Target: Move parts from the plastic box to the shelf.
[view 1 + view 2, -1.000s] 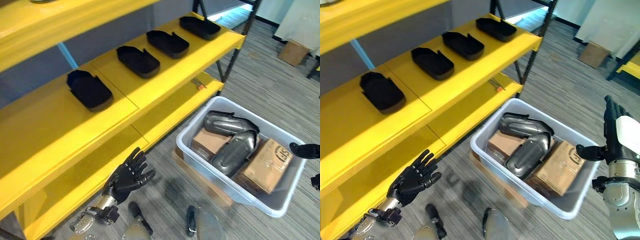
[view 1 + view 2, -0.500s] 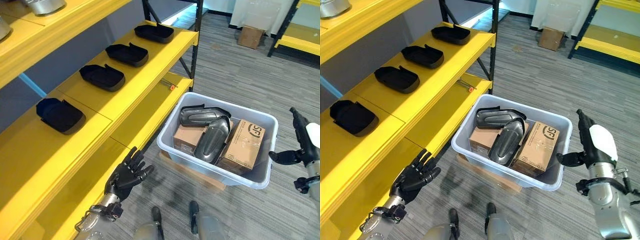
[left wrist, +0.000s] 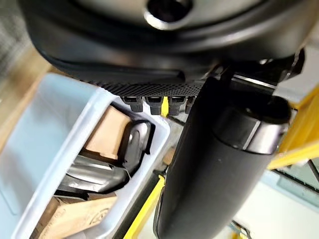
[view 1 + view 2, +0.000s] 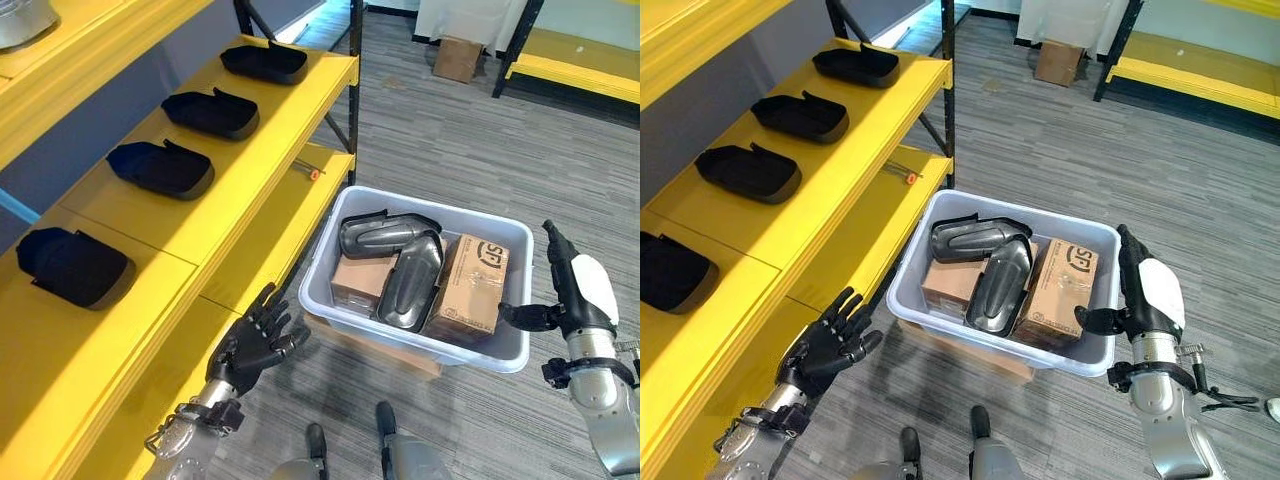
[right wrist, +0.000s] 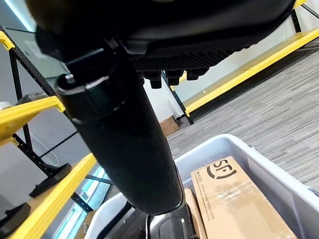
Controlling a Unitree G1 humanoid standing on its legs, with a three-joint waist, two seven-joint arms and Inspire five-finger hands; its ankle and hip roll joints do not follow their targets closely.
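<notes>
Left eye view, plastic box (image 4: pixel 318 303) holding cartons (image 4: pixel 470 290), grey parts (image 4: pixel 408 281); black trays (image 4: pixel 160 168) on shelf (image 4: pixel 245 170); both hands spread, empty.

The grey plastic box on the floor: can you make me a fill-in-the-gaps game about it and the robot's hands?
1. The grey plastic box holds two dark shiny parts lying on ____ boxes.
2. Both robot hands are ____.
3. The right hand is ____ the box.
4. Four black trays sit on the ____ shelf.

Missing words: cardboard; open; beside; yellow
</notes>
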